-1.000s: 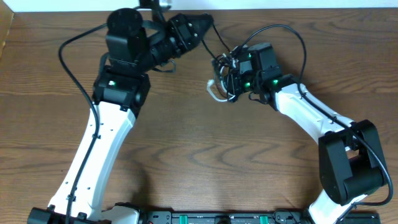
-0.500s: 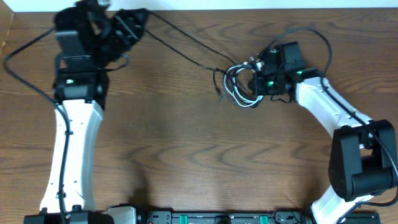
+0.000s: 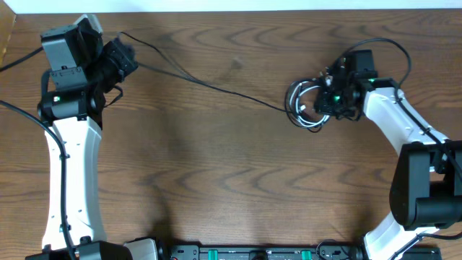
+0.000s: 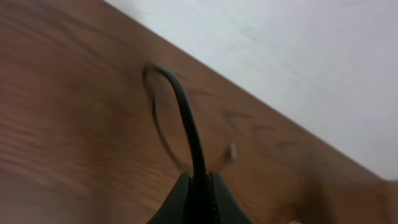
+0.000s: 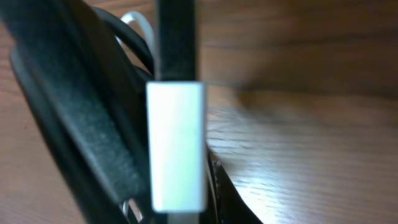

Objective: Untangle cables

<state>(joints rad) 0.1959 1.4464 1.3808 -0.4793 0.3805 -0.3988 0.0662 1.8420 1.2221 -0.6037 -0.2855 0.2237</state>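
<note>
Black cable (image 3: 209,83); white cable (image 5: 138,23); table (image 3: 231,188) brown, wavy wood grain; arms (image 3: 68,173) white, black joints.

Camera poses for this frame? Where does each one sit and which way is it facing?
Overhead: fixed above the table, looking straight down; left arm and right arm both show, right gripper at the cable bundle.
Left wrist: on the left arm, looking low across the wood to the table's edge; own fingertips pinch a black cable.
Right wrist: jammed against the bundle; a white plug fills the centre, own fingers not discernible.
Shared: overhead also shows that black cable, running from the left gripper to the bundle.
</note>
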